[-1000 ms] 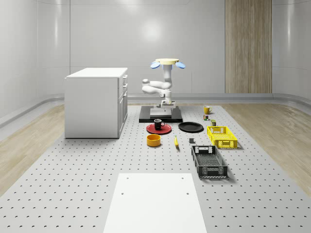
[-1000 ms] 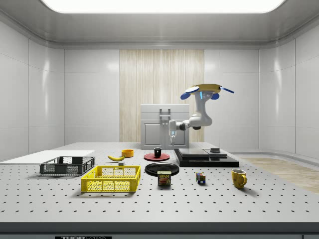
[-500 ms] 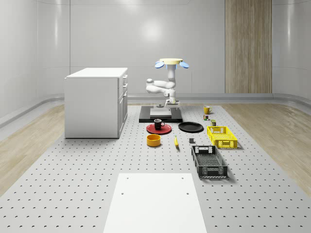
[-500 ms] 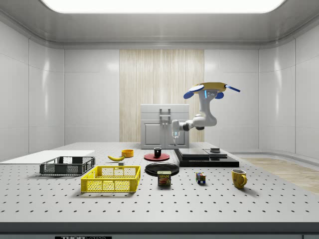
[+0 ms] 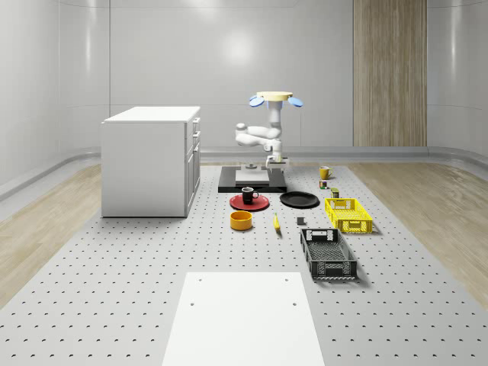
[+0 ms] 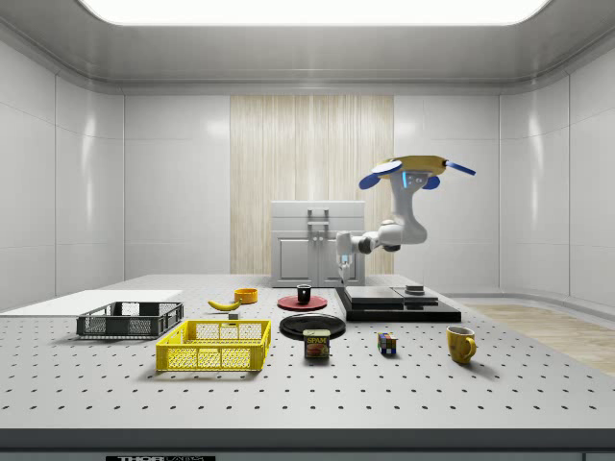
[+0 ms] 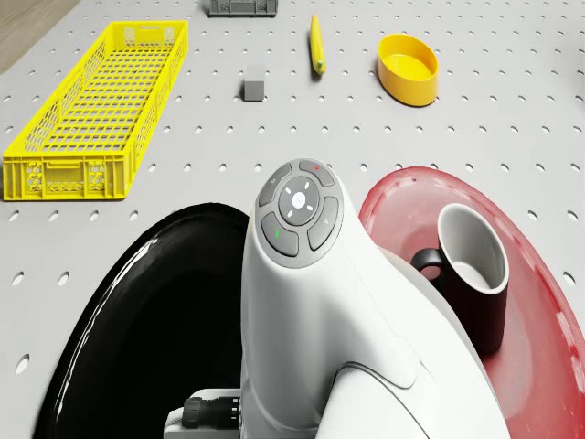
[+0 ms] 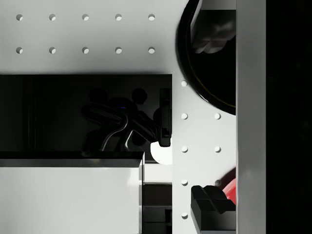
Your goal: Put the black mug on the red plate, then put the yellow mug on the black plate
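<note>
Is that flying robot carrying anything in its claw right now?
No. The gripper is open with nothing between its fingers. The black mug already sits on the red plate; the yellow mug stands untouched.

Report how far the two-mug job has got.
Done: the black mug stands on the red plate.

In hand: nothing is gripped. The drone hovers above the black platform, and the gripper hangs open over that platform's edge, between the two plates.

Left: the yellow mug sits on the table, far from the black plate, which is bare.
</note>
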`<state>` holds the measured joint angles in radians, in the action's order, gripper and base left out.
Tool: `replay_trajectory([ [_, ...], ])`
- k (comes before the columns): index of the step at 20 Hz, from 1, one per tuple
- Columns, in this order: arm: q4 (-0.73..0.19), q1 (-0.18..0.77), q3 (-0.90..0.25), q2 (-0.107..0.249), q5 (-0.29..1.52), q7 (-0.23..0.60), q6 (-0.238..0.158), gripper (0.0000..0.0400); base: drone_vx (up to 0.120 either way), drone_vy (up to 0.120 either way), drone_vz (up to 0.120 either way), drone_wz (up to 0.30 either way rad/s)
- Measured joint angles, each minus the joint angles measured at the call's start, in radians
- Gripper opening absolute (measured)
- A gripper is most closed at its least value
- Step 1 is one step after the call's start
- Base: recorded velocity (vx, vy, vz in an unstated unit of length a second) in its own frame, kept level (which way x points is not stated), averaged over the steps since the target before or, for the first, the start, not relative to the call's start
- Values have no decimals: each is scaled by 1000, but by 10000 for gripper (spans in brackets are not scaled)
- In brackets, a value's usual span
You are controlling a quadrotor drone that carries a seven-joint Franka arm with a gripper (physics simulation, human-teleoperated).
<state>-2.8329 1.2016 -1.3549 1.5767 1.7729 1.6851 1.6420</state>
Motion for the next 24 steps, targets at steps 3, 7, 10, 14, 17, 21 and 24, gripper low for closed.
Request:
replay_trajectory([
  [3, 0, 0, 0, 0, 0, 0, 0, 400, -120, 120, 0, 0],
  [7, 0, 0, 0, 0, 0, 0, 0, 400, -120, 120, 0, 0],
  [10, 0, 0, 0, 0, 0, 0, 0, 400, -120, 120, 0, 0],
  [14, 0, 0, 0, 0, 0, 0, 0, 400, -120, 120, 0, 0],
  [17, 0, 0, 0, 0, 0, 0, 0, 400, -120, 120, 0, 0],
  [21, 0, 0, 0, 0, 0, 0, 0, 400, -120, 120, 0, 0],
  [24, 0, 0, 0, 0, 0, 0, 0, 400, -120, 120, 0, 0],
])
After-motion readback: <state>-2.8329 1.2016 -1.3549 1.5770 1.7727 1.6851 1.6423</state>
